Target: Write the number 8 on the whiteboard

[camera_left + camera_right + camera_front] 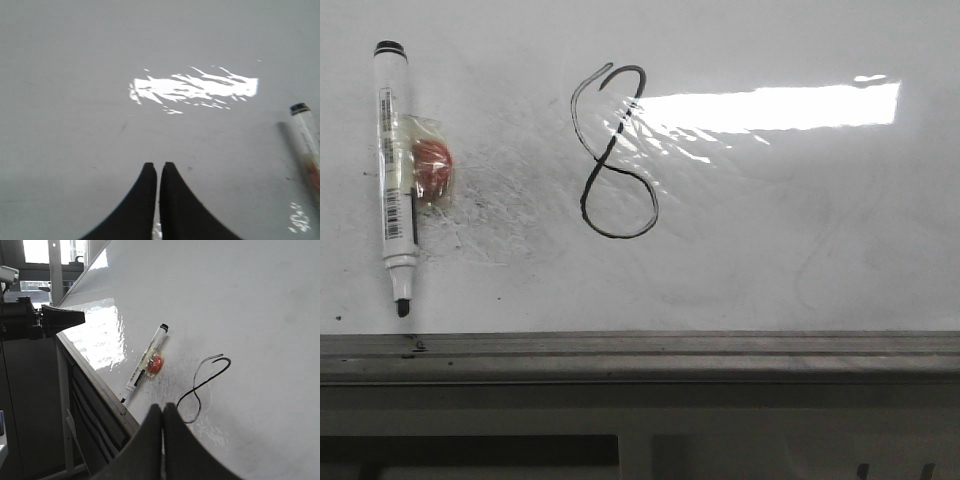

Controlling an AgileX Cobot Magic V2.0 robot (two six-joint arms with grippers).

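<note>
The number 8 stands drawn near the middle of the whiteboard, glare crossing its top loop. Well to its left lies an uncapped marker with a red lump taped beside it. Both the left gripper and right gripper are closed and empty.

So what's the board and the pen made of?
The whiteboard looks like glossy coated white sheet, since lamp glare mirrors off it; its rail seems dull grey metal. The marker looks like smooth white plastic with a black tip.
</note>
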